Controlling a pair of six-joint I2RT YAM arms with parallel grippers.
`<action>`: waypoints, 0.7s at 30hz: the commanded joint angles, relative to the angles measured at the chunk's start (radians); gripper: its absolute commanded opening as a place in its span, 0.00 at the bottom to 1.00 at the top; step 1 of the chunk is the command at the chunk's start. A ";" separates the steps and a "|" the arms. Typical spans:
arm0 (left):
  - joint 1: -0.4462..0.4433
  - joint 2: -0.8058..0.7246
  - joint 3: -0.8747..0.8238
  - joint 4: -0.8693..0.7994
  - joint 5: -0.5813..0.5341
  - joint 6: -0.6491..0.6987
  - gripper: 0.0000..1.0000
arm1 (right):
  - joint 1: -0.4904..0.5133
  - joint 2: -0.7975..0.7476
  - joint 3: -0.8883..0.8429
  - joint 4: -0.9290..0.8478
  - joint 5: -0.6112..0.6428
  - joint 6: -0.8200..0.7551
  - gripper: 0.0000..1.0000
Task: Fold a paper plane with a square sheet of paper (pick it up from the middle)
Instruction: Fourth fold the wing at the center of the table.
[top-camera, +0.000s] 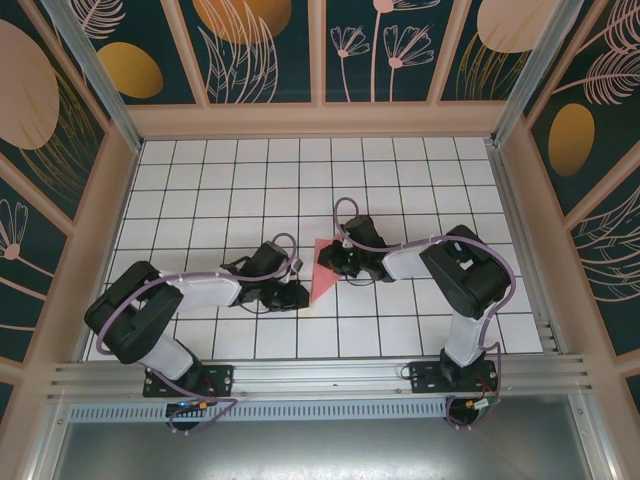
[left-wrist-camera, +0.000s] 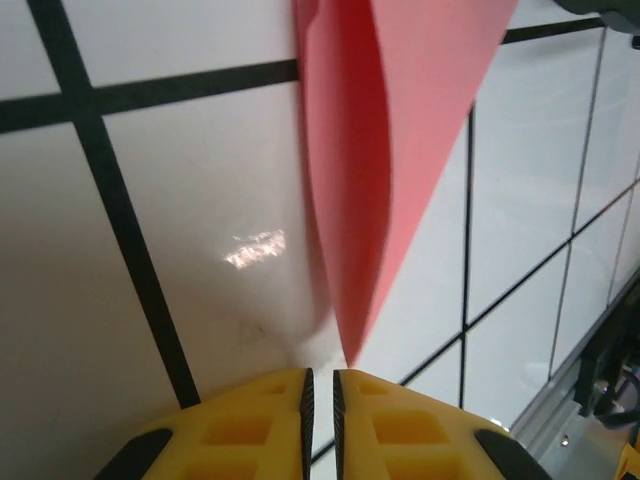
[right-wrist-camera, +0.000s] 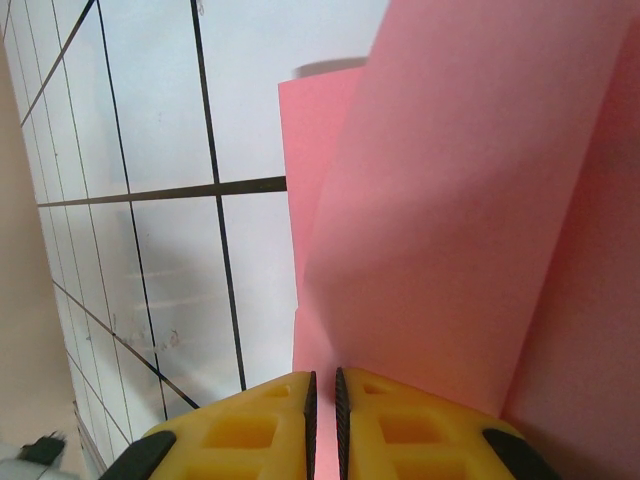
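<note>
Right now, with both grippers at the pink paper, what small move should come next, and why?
Probably move the left gripper from the tip up along the folded sheet, keeping the right gripper still on the paper. Its jaws look closed on the paper, whose folded layers bow loosely instead of lying creased, while the left gripper is moving, nearly shut, just by the pointed tip, not holding that end down.

The far half of the table was free up to the walls. Near the middle, the left arm, the right arm and the raised folded sheet between them closed the way across.
</note>
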 joint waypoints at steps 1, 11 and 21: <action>-0.003 -0.072 0.028 -0.010 0.002 -0.014 0.18 | 0.006 0.085 -0.030 -0.134 0.087 -0.015 0.18; -0.001 0.081 0.124 0.183 -0.027 -0.100 0.21 | 0.007 0.091 -0.031 -0.124 0.083 -0.013 0.18; 0.000 0.174 0.014 0.193 0.030 -0.102 0.19 | 0.007 0.090 -0.031 -0.138 0.087 -0.018 0.18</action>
